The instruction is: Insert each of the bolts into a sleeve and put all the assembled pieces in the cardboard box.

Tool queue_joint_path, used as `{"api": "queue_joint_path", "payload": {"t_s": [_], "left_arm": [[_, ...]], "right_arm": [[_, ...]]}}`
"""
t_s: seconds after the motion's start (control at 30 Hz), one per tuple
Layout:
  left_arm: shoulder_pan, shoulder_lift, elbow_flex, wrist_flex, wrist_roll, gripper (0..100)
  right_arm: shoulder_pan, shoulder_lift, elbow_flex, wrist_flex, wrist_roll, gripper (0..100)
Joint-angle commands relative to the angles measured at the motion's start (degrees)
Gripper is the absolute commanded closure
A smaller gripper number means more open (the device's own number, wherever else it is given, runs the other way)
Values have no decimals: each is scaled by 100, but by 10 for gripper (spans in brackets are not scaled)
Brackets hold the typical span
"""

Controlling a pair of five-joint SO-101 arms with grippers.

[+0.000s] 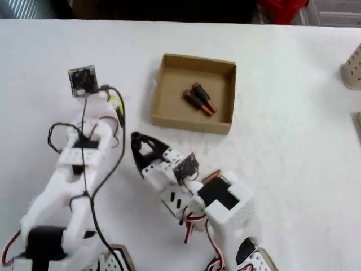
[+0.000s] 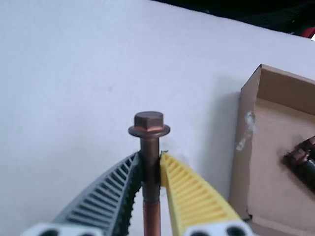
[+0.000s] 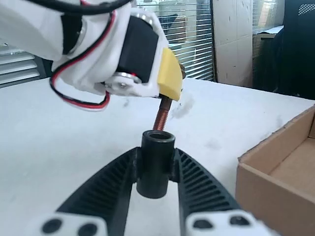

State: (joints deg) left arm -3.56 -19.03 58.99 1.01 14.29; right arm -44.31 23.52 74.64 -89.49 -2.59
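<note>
Right wrist view: right fingers were clamped on a black sleeve near the cardboard box. Left fingers pinched a copper bolt beside the box. Two assembled pieces lay inside it.

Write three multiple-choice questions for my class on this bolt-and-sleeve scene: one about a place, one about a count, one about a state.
1. Where do the finished pieces lie?
A) on the table
B) in the cardboard box
C) in a claw

2. How many finished pieces are there?
A) one
B) four
C) two

3. What state is the left claw in?
A) shut on a bolt
B) wide open
C) shut on a sleeve

Answers:
1 B, since both rest on the box floor.
2 C, since two dark pieces lie side by side.
3 A, since the copper shank is pinched in it.
</note>
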Motion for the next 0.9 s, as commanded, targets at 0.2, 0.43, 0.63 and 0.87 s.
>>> {"api": "queue_joint_path", "payload": {"t_s": [0.2, 0.43, 0.63, 0.87], "left_arm": [[374, -1596, 668, -325, -62, 980], [338, -1912, 949, -756, -70, 980], [479, -3160, 2523, -2558, -879, 980], [804, -3864, 2980, -2514, -870, 980]], "right_arm": [[-136, -31, -167, 101, -9, 982], [-163, -31, -167, 163, 0, 982], [-163, -31, -185, 171, 0, 982], [-163, -31, -352, 523, 0, 982]]}}
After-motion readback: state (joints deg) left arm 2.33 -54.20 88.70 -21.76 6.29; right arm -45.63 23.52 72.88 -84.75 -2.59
